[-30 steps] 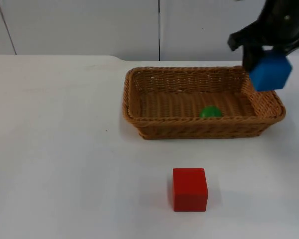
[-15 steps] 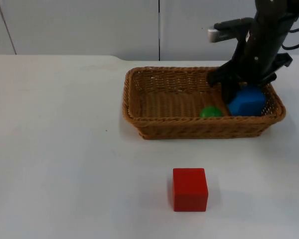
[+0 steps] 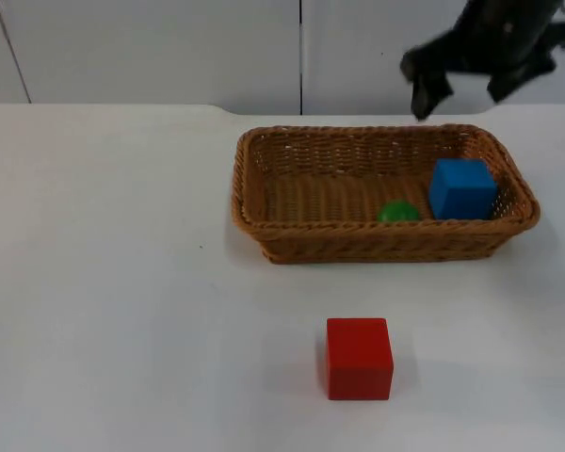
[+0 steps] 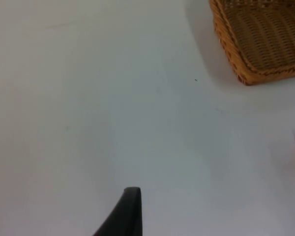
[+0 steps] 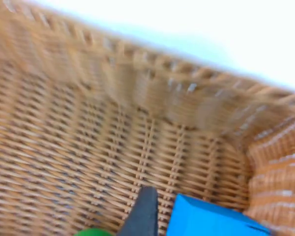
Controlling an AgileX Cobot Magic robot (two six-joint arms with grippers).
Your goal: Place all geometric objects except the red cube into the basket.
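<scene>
Right pincer [image 3: 461, 83] hangs above the basket's [image 3: 254, 202] far rim, toward 1 o'clock on the table [image 3: 122, 282], fingers spread and holding nothing. Inside the basket the blue cube [image 3: 462, 188] sits at its 3 o'clock end, with the green ball [image 3: 397, 211] just beside it. At 6 o'clock, well apart from the basket, the red cube [image 3: 359, 358] rests on the table. Left pincer waits over bare table near the basket's corner; whether its fingers are parted cannot be told.

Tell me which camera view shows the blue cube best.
The top view: the whole blue cube sits in the basket at its right end, beside the green ball, with the right gripper above, fingers open. The right wrist view catches part of the cube. The left wrist view has the basket's corner.
</scene>
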